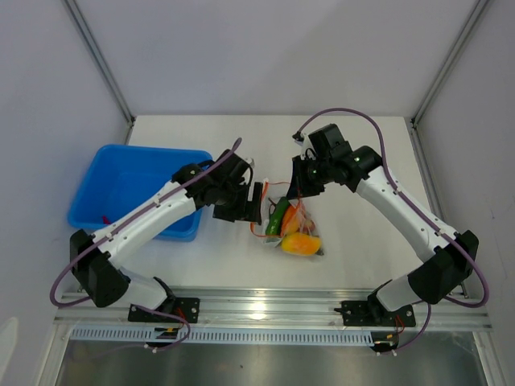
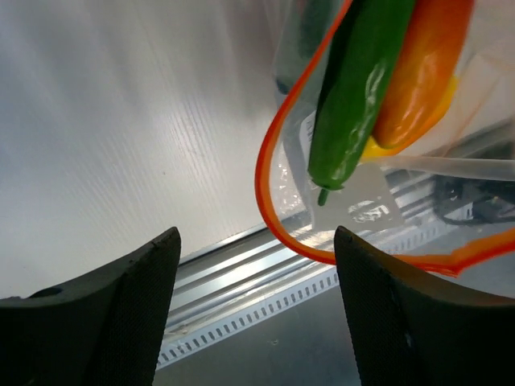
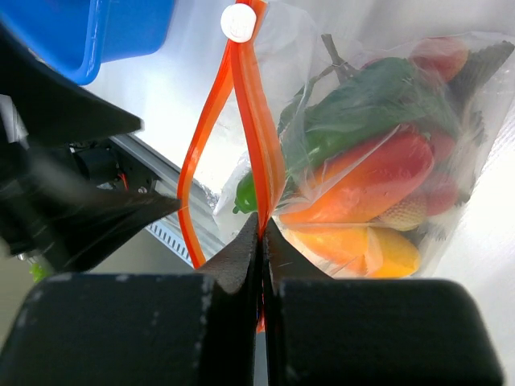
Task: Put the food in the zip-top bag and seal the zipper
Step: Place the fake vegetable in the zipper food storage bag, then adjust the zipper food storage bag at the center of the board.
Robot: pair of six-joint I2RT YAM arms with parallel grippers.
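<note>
Right gripper (image 3: 261, 229) is clamped fully shut on the red-orange zipper (image 3: 259, 137) of the zip-top bag (image 3: 459, 185), with the strip pinched between its two black fingertips. Left gripper (image 2: 257, 241) has its jaws spread wide and holds nothing; its dark fingers (image 2: 121, 305) frame the bag's mouth, just short of the zipper loop. The clear bag lies near the middle of the white table (image 1: 362, 153), between the two grippers. The food is inside it: a slim green pepper (image 2: 354, 96), an orange piece (image 2: 422, 72) beside it, and yellow and red pieces packed behind. The zipper gapes in an open loop, with a white slider (image 3: 238, 22) at its far end. A blue tray (image 1: 121, 185) sits on the left, under the left arm.
</note>
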